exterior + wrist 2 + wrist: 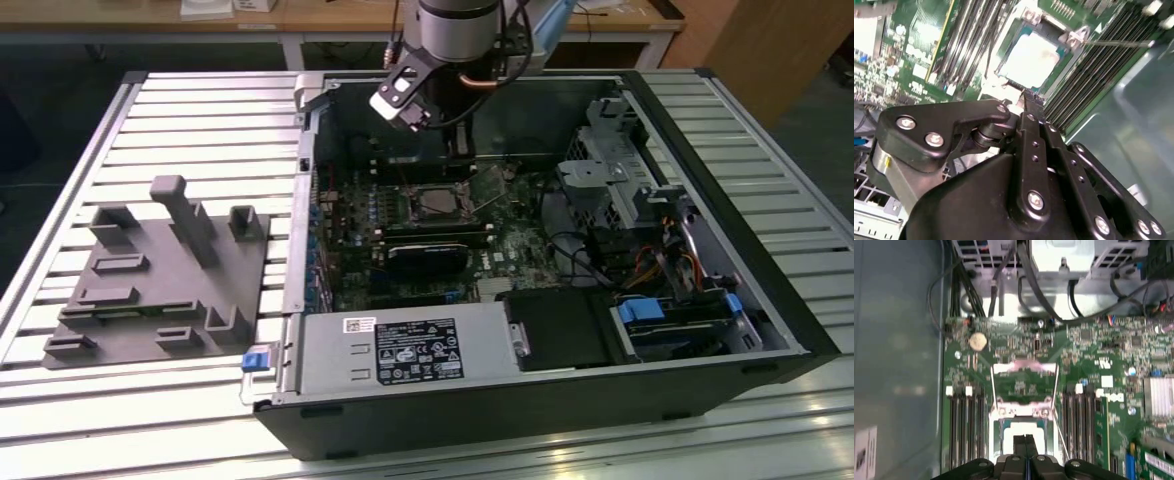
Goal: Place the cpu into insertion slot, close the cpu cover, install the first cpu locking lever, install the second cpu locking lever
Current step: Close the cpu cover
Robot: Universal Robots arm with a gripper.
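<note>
currently i see the tool (1025, 440) pinched together, gripping nothing, poised just above the cpu (1036, 57). cpu sits in the insertion slot (996, 427); cpu cover (1004, 368) stands open.

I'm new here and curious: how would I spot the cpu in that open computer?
Find the open black computer case on the slatted table, then its green circuit board. The cpu is the pale silvery square framed in metal, flanked by long narrow black memory slots.
</note>
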